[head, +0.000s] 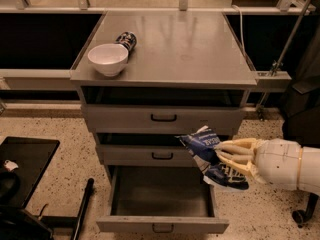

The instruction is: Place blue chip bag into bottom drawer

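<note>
The blue chip bag (209,155) is a crinkled dark blue foil bag with white print. My gripper (226,159) comes in from the right on a cream arm and is shut on the bag. It holds the bag in the air above the right rear part of the bottom drawer (161,223), in front of the middle drawer's right end. The bottom drawer is pulled out and its grey inside shows nothing in it.
A white bowl (107,59) and a small dark patterned can (126,39) lying on its side sit on the cabinet top (190,49). Two shallower drawers (162,117) are shut above. A black flat object (25,166) lies on the floor at left.
</note>
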Action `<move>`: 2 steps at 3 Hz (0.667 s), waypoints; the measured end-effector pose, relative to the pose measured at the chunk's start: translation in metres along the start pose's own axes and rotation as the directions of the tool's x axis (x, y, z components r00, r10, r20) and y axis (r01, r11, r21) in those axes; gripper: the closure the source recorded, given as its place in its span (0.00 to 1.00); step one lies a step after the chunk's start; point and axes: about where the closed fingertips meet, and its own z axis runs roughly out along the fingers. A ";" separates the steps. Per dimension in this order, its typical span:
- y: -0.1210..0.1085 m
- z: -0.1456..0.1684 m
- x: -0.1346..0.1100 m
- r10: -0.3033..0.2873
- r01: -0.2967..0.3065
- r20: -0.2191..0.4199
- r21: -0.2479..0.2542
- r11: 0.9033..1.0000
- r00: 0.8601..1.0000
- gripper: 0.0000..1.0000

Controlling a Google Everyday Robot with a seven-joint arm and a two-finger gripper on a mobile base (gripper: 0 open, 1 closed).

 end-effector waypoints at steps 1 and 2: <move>0.004 0.004 0.006 -0.017 0.017 -0.014 -0.014 1.000 1.000 1.00; 0.014 0.027 0.045 -0.033 0.033 -0.018 -0.009 0.999 0.999 1.00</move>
